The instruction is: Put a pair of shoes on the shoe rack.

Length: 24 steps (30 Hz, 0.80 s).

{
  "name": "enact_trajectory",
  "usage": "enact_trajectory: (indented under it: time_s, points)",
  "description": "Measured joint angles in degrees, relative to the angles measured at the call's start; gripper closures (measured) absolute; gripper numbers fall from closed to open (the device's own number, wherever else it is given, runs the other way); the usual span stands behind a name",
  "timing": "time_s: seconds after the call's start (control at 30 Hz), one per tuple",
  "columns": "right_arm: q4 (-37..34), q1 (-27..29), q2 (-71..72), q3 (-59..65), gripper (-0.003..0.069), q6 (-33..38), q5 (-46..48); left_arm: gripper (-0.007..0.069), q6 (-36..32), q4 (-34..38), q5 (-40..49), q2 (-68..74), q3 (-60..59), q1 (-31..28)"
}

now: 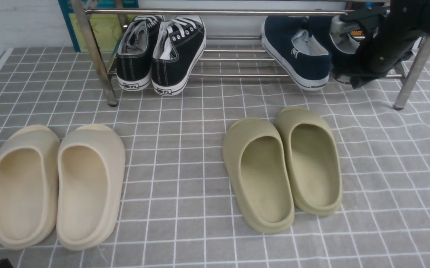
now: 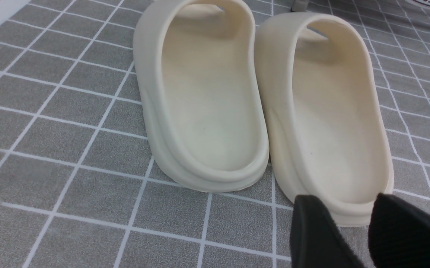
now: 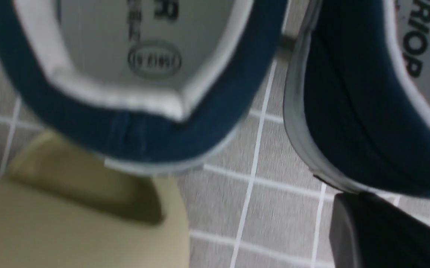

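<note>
- On the left, what sits by the puffy cream slides (image 1: 58, 186)?
- That's the left pincer (image 2: 352, 214), partly open near one heel; I think it has no job there; next, black sneakers (image 1: 162, 52) with white laces lean on the shiny metal shoe rack (image 1: 215, 12); smooth olive slides (image 1: 282, 167) rest on the floor.
- And the navy shoes (image 1: 300, 56)?
- Both lean heel-down on the bars, maybe so they sit snug; the right pincer (image 1: 350, 31) is pressed together beside them; it seems to hold nothing.
</note>
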<state>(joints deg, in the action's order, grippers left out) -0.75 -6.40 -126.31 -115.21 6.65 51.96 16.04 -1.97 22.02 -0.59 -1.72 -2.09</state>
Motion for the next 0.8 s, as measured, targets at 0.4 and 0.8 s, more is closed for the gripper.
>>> enact_trajectory:
  time_s: [0.4, 0.8]
  points:
    - [-0.5, 0.0, 3.7, -3.9, 0.0662, -0.1, 10.0, 0.0386, 0.0, 0.0, 0.0, 0.0, 0.0, 0.0]
    - [-5.4, 0.1, 24.1, 2.3, 0.0659, 3.2, 17.3, 0.0386, 0.0, 0.0, 0.0, 0.0, 0.0, 0.0]
